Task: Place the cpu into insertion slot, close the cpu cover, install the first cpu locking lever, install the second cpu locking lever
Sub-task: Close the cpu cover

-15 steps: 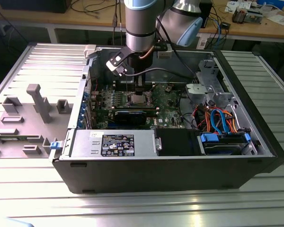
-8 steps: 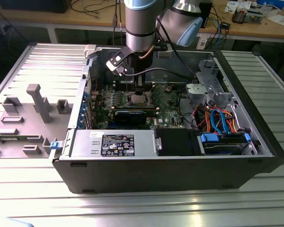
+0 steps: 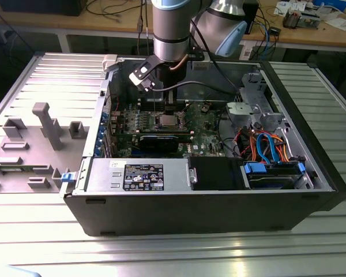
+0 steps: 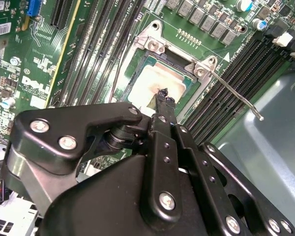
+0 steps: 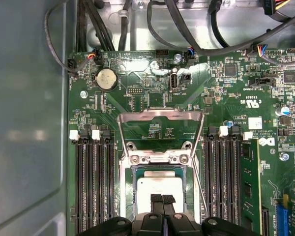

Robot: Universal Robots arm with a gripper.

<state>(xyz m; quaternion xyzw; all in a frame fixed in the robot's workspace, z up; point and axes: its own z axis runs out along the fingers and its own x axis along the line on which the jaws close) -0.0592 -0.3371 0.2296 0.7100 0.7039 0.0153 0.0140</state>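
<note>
End effector pinched closed right over the seated cpu

In both wrist views the end effector (image 5: 162, 199) has its fingertips pressed together with nothing between them, hanging just over the cpu (image 5: 157, 187). The cpu lies flat in the insertion slot (image 4: 137, 61), and the cpu cover (image 5: 133, 191) stands open at one side of the socket. The second wrist view adds a thin wire lever (image 4: 236, 96) sticking out free over the memory slots (image 4: 226, 64), which crowd the socket on both sides. Beyond those is the grey case wall (image 5: 24, 123). The exterior view has the arm (image 3: 170, 29) dropping into the open-topped computer case (image 3: 190, 213) on the table (image 3: 161, 254), with the power supply (image 3: 141, 176) along the near edge.
</note>
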